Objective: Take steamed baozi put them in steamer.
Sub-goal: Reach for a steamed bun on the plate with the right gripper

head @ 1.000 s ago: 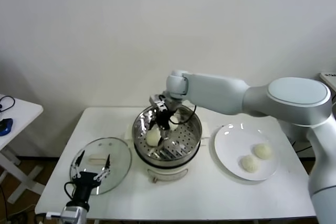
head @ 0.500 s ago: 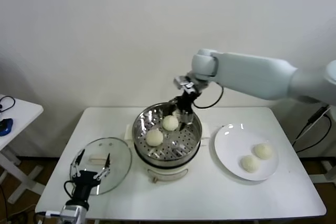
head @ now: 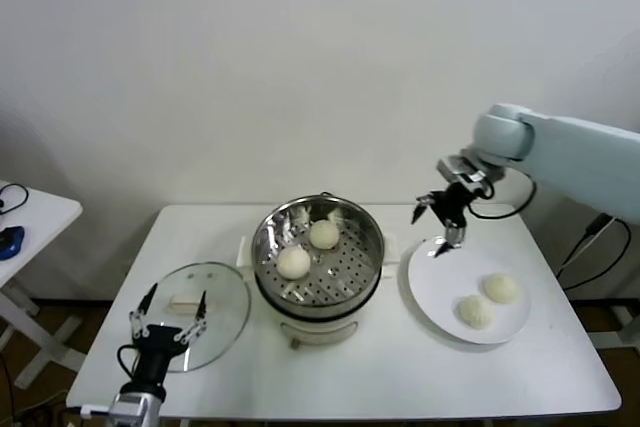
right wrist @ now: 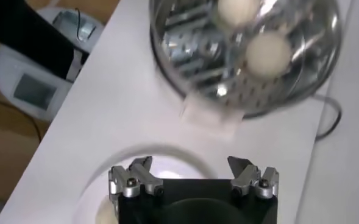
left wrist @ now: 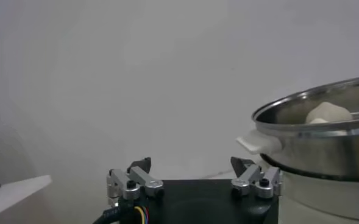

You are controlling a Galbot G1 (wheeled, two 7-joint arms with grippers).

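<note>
Two steamed baozi [head: 487, 300] lie on the white plate [head: 430, 287], two more inside the steamer [head: 318, 257]. They look soft and light, best pinched gently across the dome. The right gripper [head: 440, 222] hovers spread and empty over the plate's far edge; the left gripper [head: 168, 324] is parked, fingers apart, near the glass lid [head: 215, 297].

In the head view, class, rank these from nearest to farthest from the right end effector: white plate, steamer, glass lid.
Measured from the open right end effector:
1. White plate: right side of the table, directly below it.
2. Steamer: table centre, to its left.
3. Glass lid: front left, by the left end effector.
</note>
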